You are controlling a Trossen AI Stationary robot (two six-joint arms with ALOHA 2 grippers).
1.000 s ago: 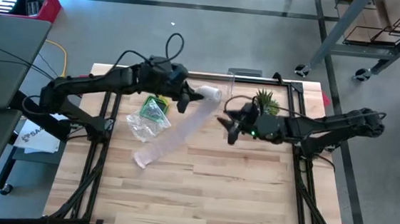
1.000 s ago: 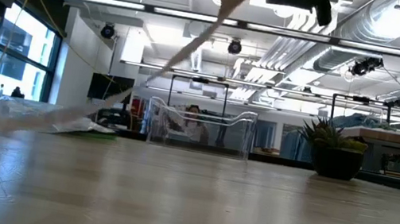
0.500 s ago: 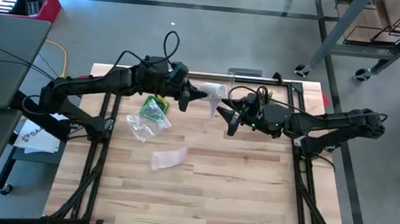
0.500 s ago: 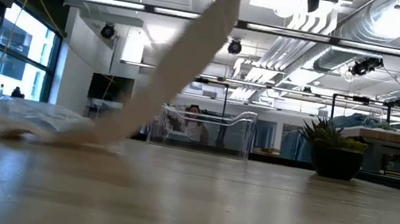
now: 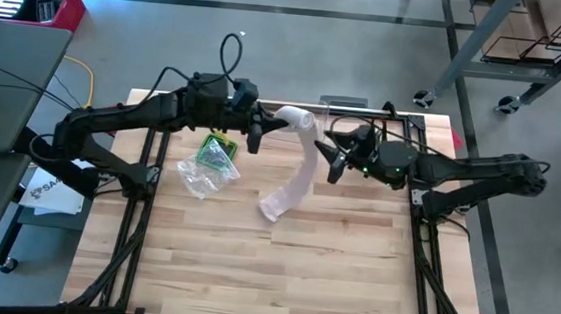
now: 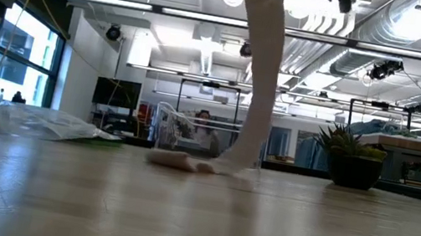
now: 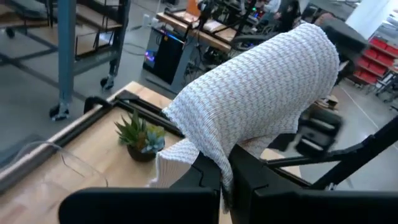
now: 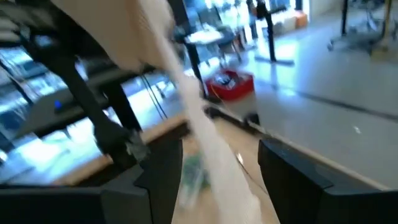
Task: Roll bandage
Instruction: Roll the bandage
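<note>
The white bandage's rolled part is held up over the table's far middle by my left gripper, which is shut on it. From the roll a loose strip hangs down, and its crumpled end lies on the wooden table. In the low view the strip drops almost straight to that end. My right gripper stands open just right of the strip. In the right wrist view the strip runs between its fingers with a gap on either side. My left gripper pinches the bandage's wound part at its lower edge between its two shut fingers. The fingers come nearly level from the table's left. The roll bulges over the fingertips, lifted clear, and the strip hangs slack from it to the table.
A clear plastic bag with a green pack lies on the left of the table. A small potted plant and a clear plastic stand sit near the far edge. The near half of the table has open room.
The strip's lower end has slid along the table toward the right edge. The strip, slanting before, now hangs nearly upright under the roll. My right gripper has gone up and toward the far edge, beside the strip. My left gripper has risen a little with the roll.
</note>
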